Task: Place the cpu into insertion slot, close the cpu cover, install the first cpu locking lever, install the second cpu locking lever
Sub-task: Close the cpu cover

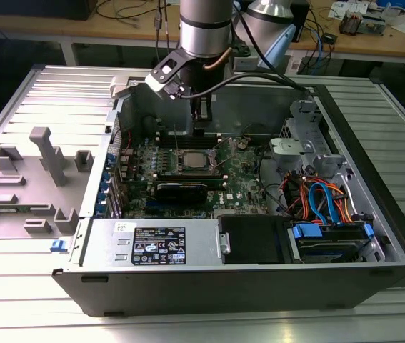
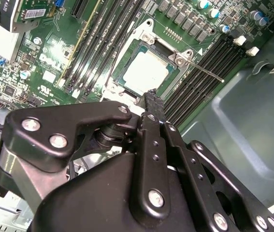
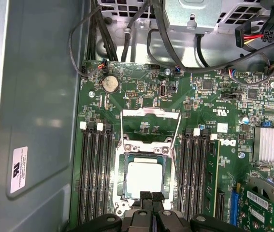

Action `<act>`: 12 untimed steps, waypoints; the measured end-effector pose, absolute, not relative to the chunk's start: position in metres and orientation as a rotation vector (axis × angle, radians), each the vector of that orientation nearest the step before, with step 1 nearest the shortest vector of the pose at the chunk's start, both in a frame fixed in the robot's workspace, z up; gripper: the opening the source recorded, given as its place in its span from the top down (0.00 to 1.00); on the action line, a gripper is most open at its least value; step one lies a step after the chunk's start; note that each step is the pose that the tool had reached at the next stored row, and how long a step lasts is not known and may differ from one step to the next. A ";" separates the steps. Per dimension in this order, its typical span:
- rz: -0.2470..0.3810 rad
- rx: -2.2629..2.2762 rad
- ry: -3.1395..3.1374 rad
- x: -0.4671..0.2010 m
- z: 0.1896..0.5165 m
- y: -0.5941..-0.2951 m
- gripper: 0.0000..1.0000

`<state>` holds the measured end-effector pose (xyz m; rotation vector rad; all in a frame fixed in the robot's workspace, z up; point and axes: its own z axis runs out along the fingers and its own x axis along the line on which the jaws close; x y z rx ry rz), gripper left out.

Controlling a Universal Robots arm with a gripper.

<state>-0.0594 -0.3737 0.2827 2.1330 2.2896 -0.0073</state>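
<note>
Black tool (image 3: 151, 196), fingertips clenched together on nothing, hangs near the small dull silver-grey square cpu (image 3: 144, 177), which lies inside the black-rimmed square insertion slot (image 3: 122, 186).

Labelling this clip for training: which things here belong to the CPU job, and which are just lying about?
Job: cpu, cover, lever, gripper.
Lying about: coin battery, memory slots, cables, grey brackets.
</note>
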 end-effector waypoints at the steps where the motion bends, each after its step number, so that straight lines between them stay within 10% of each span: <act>1: -0.007 2.133 2.290 -0.059 0.283 -0.374 0.89; 12: -0.007 2.133 2.289 -0.057 0.283 -0.374 0.89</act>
